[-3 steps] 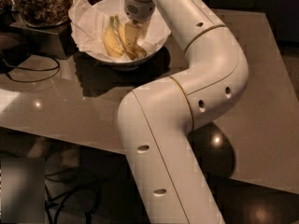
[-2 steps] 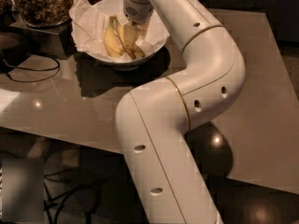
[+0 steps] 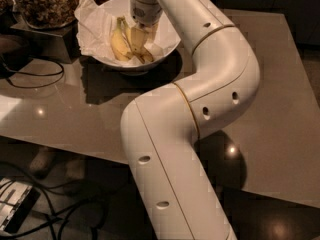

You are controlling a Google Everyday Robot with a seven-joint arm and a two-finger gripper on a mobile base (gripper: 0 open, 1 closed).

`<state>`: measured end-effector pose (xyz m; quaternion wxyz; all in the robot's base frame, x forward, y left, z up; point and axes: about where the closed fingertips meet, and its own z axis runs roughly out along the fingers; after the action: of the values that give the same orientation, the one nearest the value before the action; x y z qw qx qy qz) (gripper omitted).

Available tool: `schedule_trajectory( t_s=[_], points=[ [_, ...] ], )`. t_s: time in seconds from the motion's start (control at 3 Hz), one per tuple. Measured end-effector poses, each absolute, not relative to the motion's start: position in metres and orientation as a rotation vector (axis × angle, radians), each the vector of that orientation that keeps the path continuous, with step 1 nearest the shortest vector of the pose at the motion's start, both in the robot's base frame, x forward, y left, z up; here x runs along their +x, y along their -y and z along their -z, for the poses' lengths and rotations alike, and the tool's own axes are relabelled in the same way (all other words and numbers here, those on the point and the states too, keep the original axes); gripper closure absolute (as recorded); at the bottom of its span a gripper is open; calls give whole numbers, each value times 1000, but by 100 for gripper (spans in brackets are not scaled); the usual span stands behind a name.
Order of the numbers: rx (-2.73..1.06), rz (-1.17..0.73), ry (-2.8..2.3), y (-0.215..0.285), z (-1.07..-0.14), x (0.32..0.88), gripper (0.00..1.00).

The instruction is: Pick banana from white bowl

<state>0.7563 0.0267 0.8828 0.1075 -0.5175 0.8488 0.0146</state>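
Observation:
The white bowl (image 3: 167, 44) stands at the far left of the table, lined with crumpled white paper (image 3: 92, 26). Two yellow bananas lie in it side by side. The plumper, cleaner one (image 3: 118, 43) is on the left. The slimmer banana (image 3: 141, 53) with brown flecks and a dark tip lies to its right. My gripper (image 3: 140, 33) reaches down into the bowl from the white arm (image 3: 200, 94) and sits right on top of the bananas, over the slimmer one. It hides part of that one.
A jar of brown nuts (image 3: 42, 4) on a dark stand (image 3: 45, 41) is just left of the bowl. A black cable (image 3: 30, 79) loops on the table at the left. The table's front edge (image 3: 65, 146) runs below, with cables on the floor.
The arm's elbow has shifted slightly left. The gripper stays down in the bowl over the bananas, and the bananas have not moved.

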Motion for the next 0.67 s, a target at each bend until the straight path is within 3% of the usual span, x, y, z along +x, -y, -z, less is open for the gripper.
schedule_trajectory(
  t_s=[0.67],
  points=[
    [-1551,-25,-2470,-32,-900,749,44]
  ],
)
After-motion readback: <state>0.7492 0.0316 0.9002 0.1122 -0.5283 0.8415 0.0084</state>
